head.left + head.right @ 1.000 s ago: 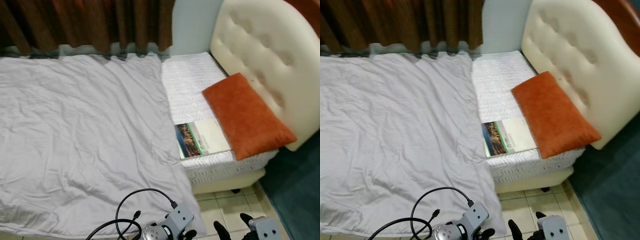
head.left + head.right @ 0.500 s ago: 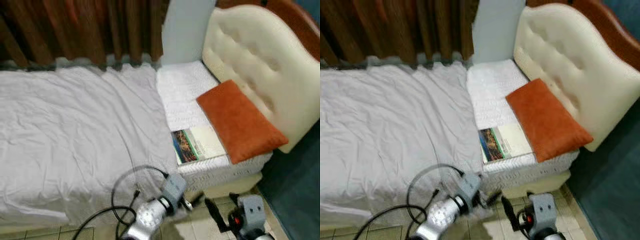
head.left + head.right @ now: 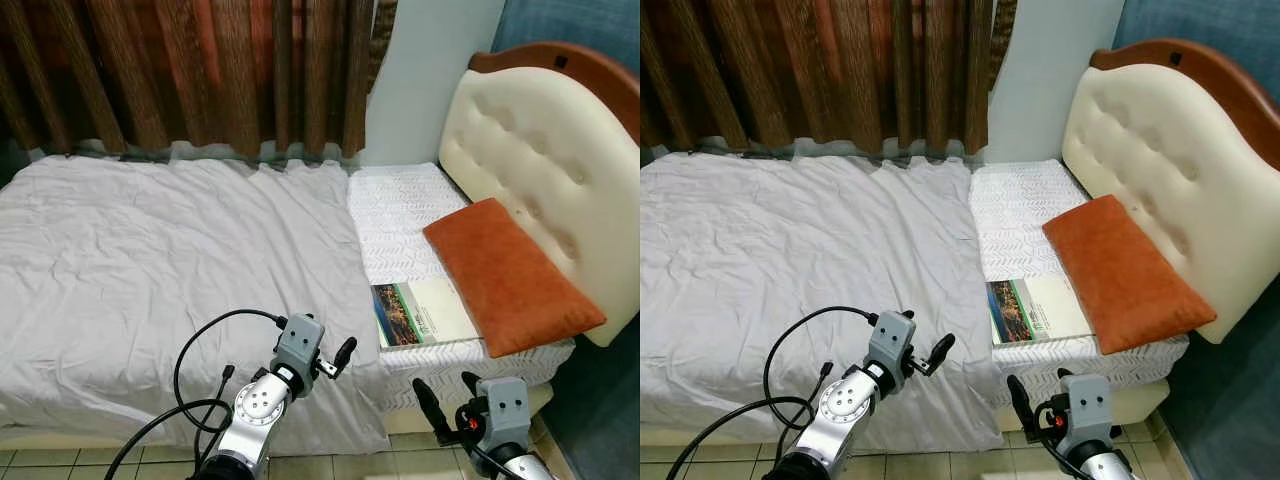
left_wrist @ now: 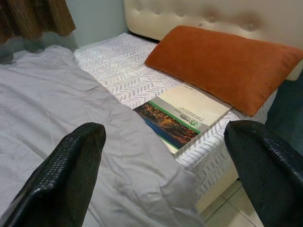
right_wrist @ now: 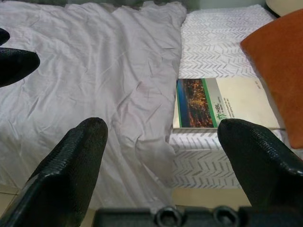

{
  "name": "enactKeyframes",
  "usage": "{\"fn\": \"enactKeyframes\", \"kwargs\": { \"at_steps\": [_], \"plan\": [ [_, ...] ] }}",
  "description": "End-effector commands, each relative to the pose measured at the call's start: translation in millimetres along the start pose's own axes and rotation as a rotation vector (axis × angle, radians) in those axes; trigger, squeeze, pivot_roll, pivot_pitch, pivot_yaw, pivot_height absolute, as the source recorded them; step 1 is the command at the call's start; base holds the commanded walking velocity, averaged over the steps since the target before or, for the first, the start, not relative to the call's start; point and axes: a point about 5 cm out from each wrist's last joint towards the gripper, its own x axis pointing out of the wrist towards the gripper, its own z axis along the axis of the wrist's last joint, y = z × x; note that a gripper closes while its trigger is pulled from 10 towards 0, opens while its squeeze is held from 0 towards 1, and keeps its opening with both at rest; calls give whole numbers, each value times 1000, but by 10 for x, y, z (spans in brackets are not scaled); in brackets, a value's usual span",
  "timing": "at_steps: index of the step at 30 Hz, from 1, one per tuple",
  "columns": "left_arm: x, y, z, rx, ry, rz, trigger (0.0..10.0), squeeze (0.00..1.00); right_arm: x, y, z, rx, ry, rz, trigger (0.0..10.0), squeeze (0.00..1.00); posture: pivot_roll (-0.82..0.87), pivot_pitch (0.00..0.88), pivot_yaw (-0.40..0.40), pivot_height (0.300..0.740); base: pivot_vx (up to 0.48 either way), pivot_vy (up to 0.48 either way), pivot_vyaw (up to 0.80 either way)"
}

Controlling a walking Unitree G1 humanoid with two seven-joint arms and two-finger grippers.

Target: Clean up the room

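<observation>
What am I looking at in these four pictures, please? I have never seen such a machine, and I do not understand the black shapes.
This is a humanoid robot standing beside a bed. Two pictures come from cameras in its head, looking down. The other two come from cameras on its wrists.

The black shapes are its fingers. Each arm ends in a gripper with two long black fingers: the left gripper and the right gripper. Both are open and hold nothing.

On the bed lie a wrinkled grey sheet, an orange pillow against the cream headboard, and a book beside the pillow. Brown curtains hang behind.
</observation>
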Motion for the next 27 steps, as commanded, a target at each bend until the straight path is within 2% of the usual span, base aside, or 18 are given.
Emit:
{"fn": "enactKeyframes", "kwargs": {
  "at_steps": [1, 16, 17, 18, 19, 20, 21, 27],
  "plan": [
    [3, -19, -8, -1, 7, -6, 10000, 929, -18, -46, -30, 14, 8, -20, 10000, 0, -161, 0, -5, 740, 0, 0, 0],
    [3, -19, -8, -1, 7, -6, 10000, 929, -18, -46, -30, 14, 8, -20, 10000, 0, -161, 0, -5, 740, 0, 0, 0],
    [-34, 67, -12, -6, 7, 29, 10000, 0, 34, -63, -38, 14, -7, -27, 10000, 0, -161, 0, -5, 740, 0, 0, 0],
    [-34, 67, -12, -6, 7, 29, 10000, 0, 34, -63, -38, 14, -7, -27, 10000, 0, -161, 0, -5, 740, 0, 0, 0],
    [-321, 442, -80, -76, -11, 304, 10000, 0, 207, -65, 16, 5, -36, -38, 10000, 0, 9, 0, -80, 740, 0, 0, -788],
    [-600, 687, -140, -107, -19, 504, 10000, 0, 326, -58, 64, -2, -55, -43, 10000, 0, 5, 0, -79, 740, 0, 0, -800],
    [-945, 859, -268, -112, 6, 682, 10000, 0, 429, -44, 94, -22, -58, -47, 10000, 0, 5, 0, -79, 740, 0, 0, 0],
    [-988, 782, -448, -71, 72, 639, 10000, 0, 437, -16, 14, -11, -31, -26, 10000, 0, 2, 0, -80, 740, 0, 0, 0]
  ]
}}
